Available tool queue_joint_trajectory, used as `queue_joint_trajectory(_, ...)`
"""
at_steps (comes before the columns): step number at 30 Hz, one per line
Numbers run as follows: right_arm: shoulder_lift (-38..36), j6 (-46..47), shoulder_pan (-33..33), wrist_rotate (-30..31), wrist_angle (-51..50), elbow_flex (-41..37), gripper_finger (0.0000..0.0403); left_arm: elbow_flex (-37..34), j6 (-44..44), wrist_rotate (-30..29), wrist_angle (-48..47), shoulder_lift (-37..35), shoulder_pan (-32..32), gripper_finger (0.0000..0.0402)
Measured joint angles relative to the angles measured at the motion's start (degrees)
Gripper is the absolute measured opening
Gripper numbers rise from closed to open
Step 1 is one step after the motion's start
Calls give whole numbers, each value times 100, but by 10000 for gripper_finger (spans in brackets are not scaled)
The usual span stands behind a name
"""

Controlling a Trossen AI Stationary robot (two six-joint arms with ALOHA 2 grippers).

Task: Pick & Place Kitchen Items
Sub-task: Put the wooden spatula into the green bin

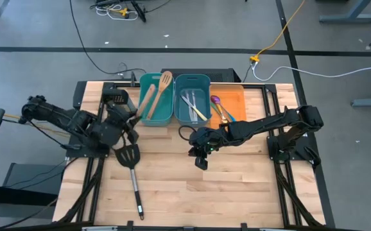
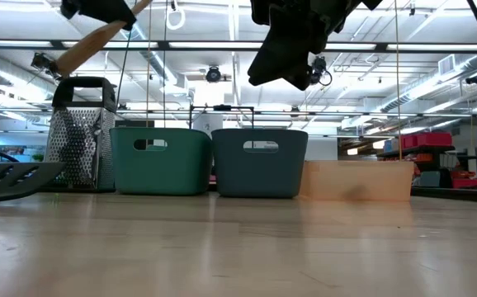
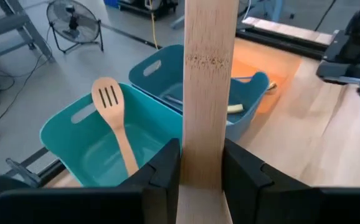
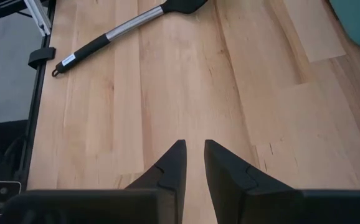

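Wood planks make up the table [image 1: 237, 186], and a grey floor with cables is seen past it. Two dark arms are seen over the table, one on each side.

Three bins are lined up at the far edge, touching side by side. One teal bin [image 1: 161, 112] is seen, then one darker blue bin [image 1: 180, 114], then one orange bin [image 1: 235, 102]. One silver box grater with a black top is set just beside the teal bin.

One wooden spatula [image 1: 165, 83] is leaned inside the teal bin, slotted head up. A few silver knives [image 1: 190, 104] are laid in the blue bin, one with a yellow handle; the exact count cannot be told. Small spoons [image 1: 219, 108] with coloured handles are laid in the orange bin, and their count cannot be told either.

One black turner [image 1: 131, 173] is laid flat on the table, near the left arm, with its handle pointed at the near edge.

A second wooden spatula [image 3: 208, 81] is pinched by its handle in the left gripper [image 3: 202, 168], beside the teal bin and tilted toward it. Nothing is held by the right gripper [image 4: 194, 163], which is hung above bare wood in front of the blue bin, fingers a little apart.
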Motion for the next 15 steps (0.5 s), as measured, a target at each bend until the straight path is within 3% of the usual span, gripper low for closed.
queue_joint_trajectory(9,0,4,125,3,25,0,68,-5,1078,1130,648,-12,1411,94)
queue_joint_trajectory(15,0,7,252,300,20,0,68,-461,1894,2229,2130,-10,2364,94)
